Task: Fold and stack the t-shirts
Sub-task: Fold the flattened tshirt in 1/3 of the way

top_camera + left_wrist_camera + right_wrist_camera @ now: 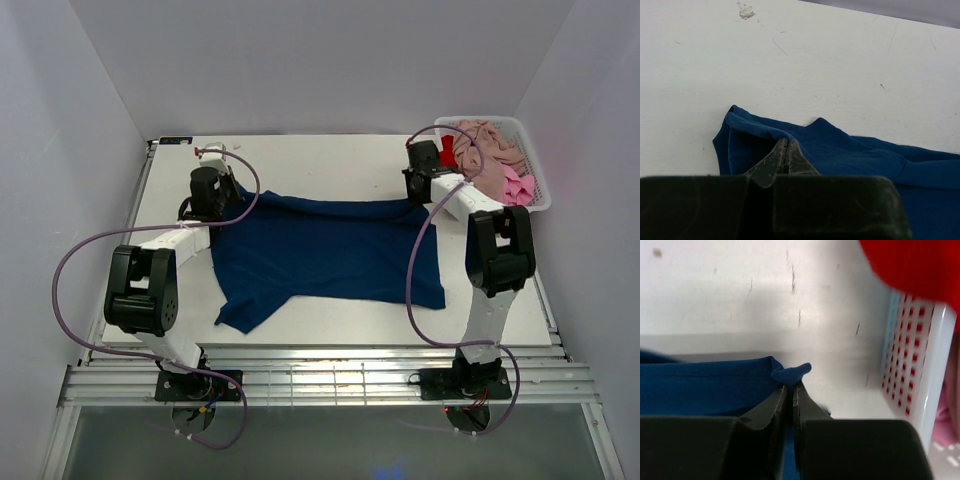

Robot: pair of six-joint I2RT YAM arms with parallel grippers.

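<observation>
Navy t-shirt (330, 250) lies spread mid-frame on the desk (300, 165), soft, light and limp. Left hand (786, 146) and right hand (791, 386) each pinch an upper corner, likely the best holds.

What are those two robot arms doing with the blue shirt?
Both arms are pinching the navy t-shirt along its far edge. The left gripper is shut on one corner and the right gripper is shut on the other. The shirt lies spread on the white table, not yet folded. Other t-shirts, pink-beige, bright pink and red, sit bunched in the white basket at the far right.
</observation>
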